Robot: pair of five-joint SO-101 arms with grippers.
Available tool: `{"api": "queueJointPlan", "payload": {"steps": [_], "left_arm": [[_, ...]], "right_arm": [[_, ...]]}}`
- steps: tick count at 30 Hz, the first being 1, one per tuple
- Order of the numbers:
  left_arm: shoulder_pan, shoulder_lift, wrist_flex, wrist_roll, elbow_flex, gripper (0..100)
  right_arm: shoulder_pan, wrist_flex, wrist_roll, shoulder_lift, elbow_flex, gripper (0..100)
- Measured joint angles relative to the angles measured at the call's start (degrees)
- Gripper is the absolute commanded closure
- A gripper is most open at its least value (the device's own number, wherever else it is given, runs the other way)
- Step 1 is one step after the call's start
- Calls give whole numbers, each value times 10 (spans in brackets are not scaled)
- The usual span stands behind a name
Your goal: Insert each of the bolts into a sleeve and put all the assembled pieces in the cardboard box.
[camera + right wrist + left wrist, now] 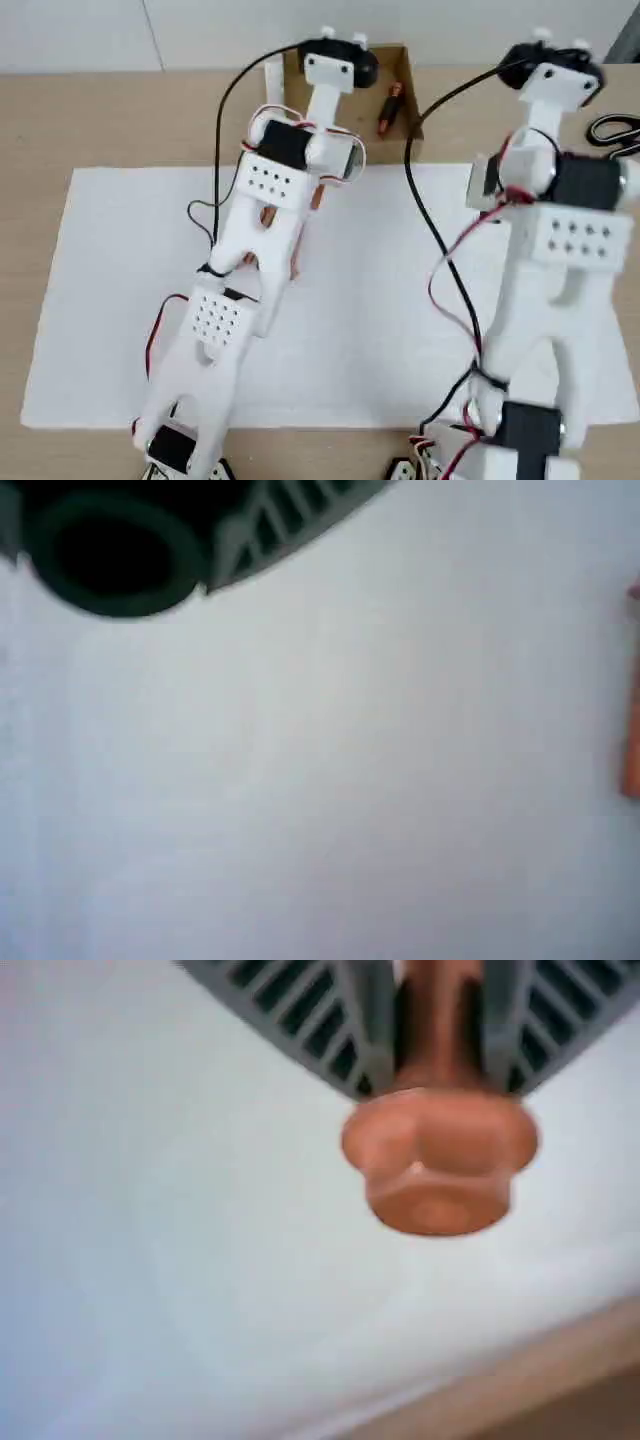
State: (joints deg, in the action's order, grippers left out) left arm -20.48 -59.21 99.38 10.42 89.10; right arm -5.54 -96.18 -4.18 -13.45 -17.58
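A copper hex bolt is clamped tight in the left gripper, over the white sheet. A black sleeve is pinched in the right gripper. One assembled piece is already parked in the cardboard box, far centre.

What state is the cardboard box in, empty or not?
Not empty: one copper bolt with a dark end lies inside the cardboard box, near a side wall.

white sheet on tbl; scissors beside.
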Motion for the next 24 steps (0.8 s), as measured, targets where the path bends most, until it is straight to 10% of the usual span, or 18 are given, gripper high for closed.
{"api": "queueJointPlan", "payload": {"steps": [24], "left_arm": [[5, 178, 0, 0, 30, 995]], "right_arm": [[-2, 225, 1, -525, 455, 996]]}}
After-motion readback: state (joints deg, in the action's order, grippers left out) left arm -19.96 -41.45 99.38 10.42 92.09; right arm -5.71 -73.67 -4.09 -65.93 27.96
